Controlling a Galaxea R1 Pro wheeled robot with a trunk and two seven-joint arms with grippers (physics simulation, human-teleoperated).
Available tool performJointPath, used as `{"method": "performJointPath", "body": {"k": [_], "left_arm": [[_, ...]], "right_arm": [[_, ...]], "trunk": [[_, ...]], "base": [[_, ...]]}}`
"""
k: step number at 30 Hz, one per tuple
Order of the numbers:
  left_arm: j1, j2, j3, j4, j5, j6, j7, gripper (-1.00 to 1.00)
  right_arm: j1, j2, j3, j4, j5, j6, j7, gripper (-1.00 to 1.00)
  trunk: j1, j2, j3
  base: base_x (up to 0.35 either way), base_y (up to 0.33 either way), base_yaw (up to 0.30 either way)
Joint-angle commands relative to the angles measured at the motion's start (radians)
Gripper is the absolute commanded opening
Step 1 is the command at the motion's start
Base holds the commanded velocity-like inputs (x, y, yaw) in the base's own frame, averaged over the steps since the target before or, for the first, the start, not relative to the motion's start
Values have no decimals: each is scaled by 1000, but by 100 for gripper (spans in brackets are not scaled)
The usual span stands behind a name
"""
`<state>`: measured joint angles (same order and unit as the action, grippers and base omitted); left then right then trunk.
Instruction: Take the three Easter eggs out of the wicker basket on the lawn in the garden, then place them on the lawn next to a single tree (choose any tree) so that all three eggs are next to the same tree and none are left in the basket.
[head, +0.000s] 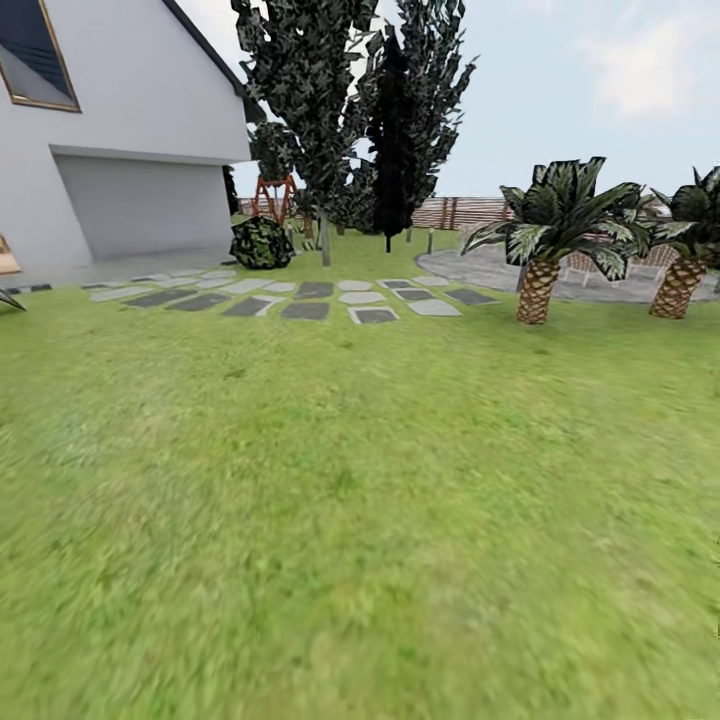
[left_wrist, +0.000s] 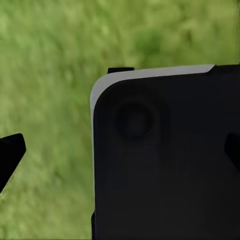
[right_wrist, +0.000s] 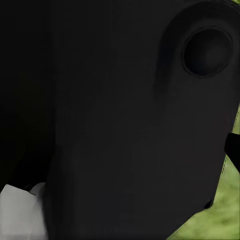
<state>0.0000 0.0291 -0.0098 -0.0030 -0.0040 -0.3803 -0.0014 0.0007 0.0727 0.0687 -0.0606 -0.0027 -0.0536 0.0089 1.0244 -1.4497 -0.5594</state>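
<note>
The Easter eggs and the wicker basket are out of view. The lawn (head: 360, 500) spreads wide and green ahead of me in the garden. A tree (head: 324, 236) with a slim pale trunk and dark speckled crown stands far off, beyond the stepping stones. My left gripper (left_wrist: 120, 150) is open over grass, its fingertips (left_wrist: 11, 150) at the frame edges with a dark part of the robot body between them. My right gripper (right_wrist: 120, 150) looks open too: one fingertip (right_wrist: 233, 149) shows at the edge and the other is lost against the dark body.
A white house (head: 120, 130) stands at the far left, with grey stepping stones (head: 300, 298) ahead. Two short palms (head: 540, 255) and a paved patio (head: 490, 268) lie to the right. A black-leaved tree (head: 392, 130), a bush (head: 262, 243), a playset (head: 272, 195) and a fence (head: 465, 212) stand behind.
</note>
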Motion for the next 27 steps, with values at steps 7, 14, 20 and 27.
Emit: {"method": "performJointPath", "body": {"k": [7,14,20,27], "left_arm": [[0,0,-1,0,0,-5,0,100],[0,0,-1,0,1,-7,0,100],[0,0,-1,0,1,-8,0,100],[0,0,-1,0,1,-8,0,100]], "right_arm": [[0,-1,6,-1,-1,-2,0,100],[0,-1,6,-1,0,-2,0,100],[0,-1,6,-1,-1,-2,0,100],[-1,0,5,-1,-2,-2,-1,100]], "trunk": [[1,0,-1],[1,0,-1],[1,0,-1],[1,0,-1]], "base": [[305,148,-270],[293,161,-271],[275,176,-271],[267,190,-236]]}}
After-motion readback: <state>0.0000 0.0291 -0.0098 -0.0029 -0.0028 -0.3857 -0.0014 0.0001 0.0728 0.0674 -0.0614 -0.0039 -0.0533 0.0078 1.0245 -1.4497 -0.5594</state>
